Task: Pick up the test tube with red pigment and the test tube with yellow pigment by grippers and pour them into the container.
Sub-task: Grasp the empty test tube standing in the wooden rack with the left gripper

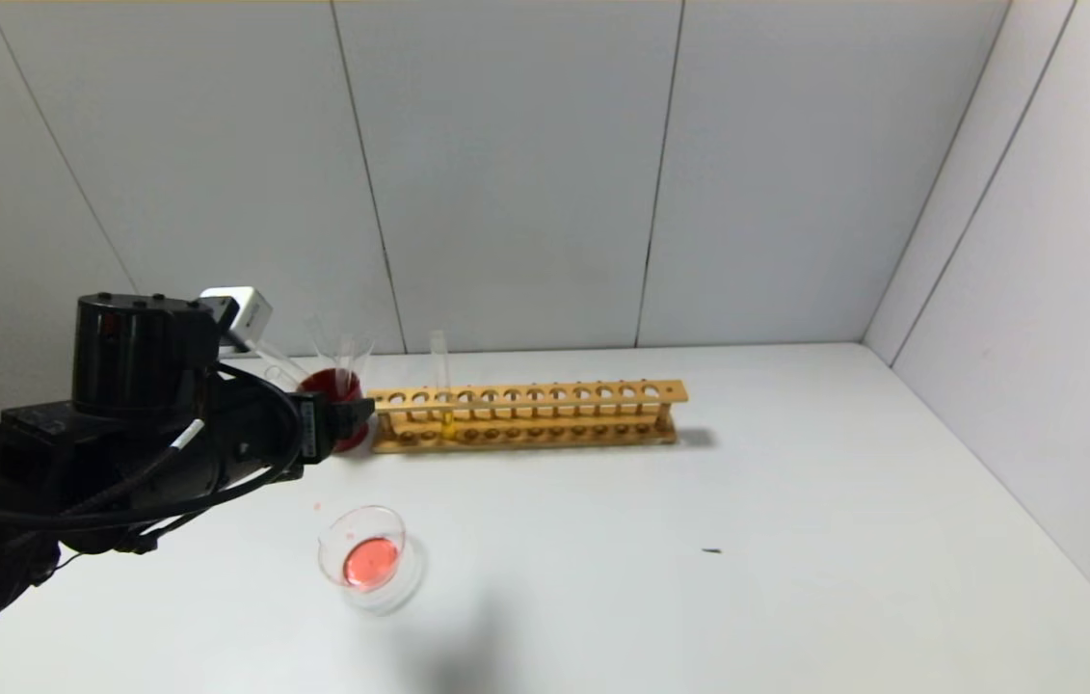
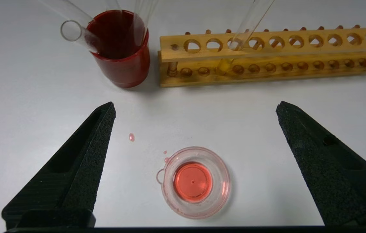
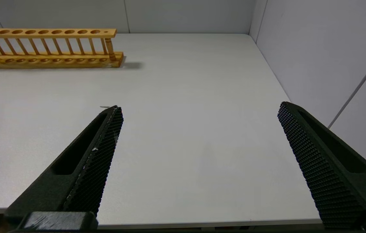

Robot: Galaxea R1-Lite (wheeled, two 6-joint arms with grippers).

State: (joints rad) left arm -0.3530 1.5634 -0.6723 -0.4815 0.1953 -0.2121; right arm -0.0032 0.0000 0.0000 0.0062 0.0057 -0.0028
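The left gripper [image 2: 195,108] hangs with jaws spread wide and empty above the glass dish [image 2: 196,182], which holds red liquid. The yellow tube [image 1: 440,386] stands in the wooden rack [image 1: 525,414] at the dish's one o'clock, beside a red cup [image 2: 119,48] of empty tubes. The right gripper [image 3: 199,110], jaws also spread, hovers over bare table [image 3: 186,97].

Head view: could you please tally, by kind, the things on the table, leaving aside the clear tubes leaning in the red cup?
Wooden rack: 1
Dark red cup: 1
Clear glass container, with red liquid in it: 1
Test tube with yellow pigment, standing in the rack: 1
Total: 4
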